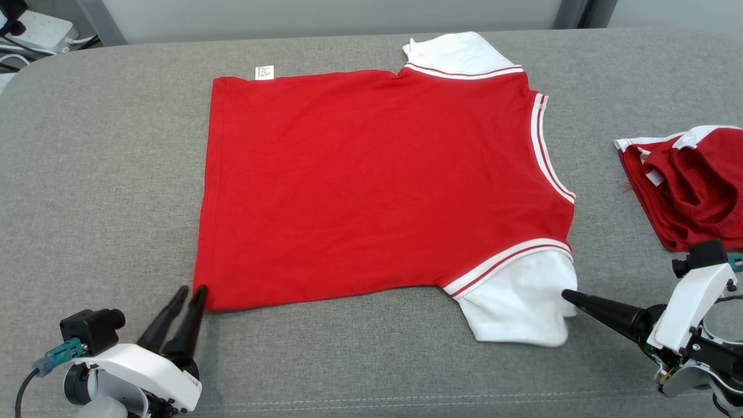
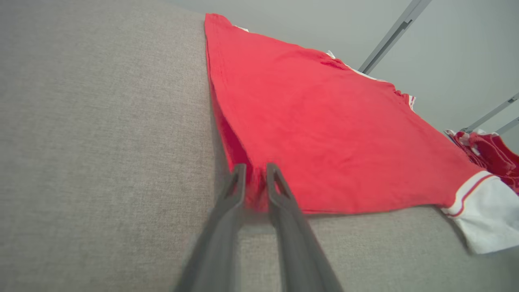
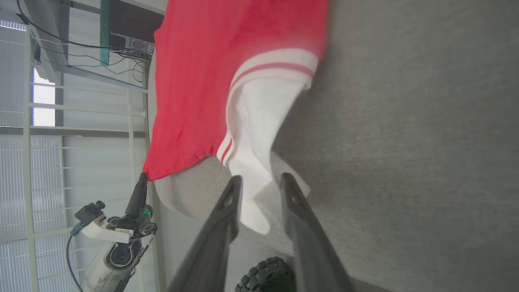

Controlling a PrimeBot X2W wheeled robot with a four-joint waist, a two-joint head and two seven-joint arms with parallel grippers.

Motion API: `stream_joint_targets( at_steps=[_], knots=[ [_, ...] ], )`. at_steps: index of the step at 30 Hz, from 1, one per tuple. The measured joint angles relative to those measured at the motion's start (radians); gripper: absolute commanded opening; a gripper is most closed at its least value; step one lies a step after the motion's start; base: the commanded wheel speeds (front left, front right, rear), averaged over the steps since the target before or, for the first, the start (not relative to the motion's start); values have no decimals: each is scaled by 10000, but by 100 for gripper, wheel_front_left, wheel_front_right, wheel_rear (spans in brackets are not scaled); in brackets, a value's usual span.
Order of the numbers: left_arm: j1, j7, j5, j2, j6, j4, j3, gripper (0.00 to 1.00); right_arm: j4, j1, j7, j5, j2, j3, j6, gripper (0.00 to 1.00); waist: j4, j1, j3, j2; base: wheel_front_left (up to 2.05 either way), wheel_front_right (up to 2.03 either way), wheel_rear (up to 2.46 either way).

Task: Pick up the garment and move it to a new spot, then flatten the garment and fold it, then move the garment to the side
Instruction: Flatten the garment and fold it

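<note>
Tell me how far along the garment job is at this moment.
Done: the garment lies spread flat on the grey surface. In hand: the left hand sits at the near hem corner and the right hand at the near white sleeve, both slightly open. Left: no fold shows yet, and the move aside is not done.

The tag [image 1: 264,72] on the garment [image 1: 377,186] bears unreadable print.
</note>
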Motion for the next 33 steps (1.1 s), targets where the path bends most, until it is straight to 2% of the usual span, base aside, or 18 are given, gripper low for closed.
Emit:
stream_joint_targets(
  at_steps=[7,12,16,17,24,33],
  knots=[
    [-2,0,545,-226,0,267,529,100,-44,423,-130,-136,-196,-424,0,100,-33,0,41,0,0,0,0],
    [1,-2,1340,-326,0,178,1348,100,-378,641,-1229,-688,-445,-1170,0,100,-58,0,-32,0,0,0,0],
    [21,-2,1845,-621,0,-136,1965,100,-562,629,-2598,-1639,-295,-1517,0,100,-75,0,-112,0,0,0,0],
    [142,-2,2113,-765,0,-347,2243,100,-577,587,-3440,-2184,-134,-1661,0,100,-69,0,-158,0,0,0,0],
    [527,-2,2964,-1379,0,-786,3480,100,-616,378,-6224,-4199,523,-1774,0,100,-21,-1,-322,0,0,0,0],
    [1085,-2,3628,-1820,0,-995,3954,100,-286,287,-8412,-6040,658,-1277,0,100,35,0,-713,0,0,0,0]
  ],
)
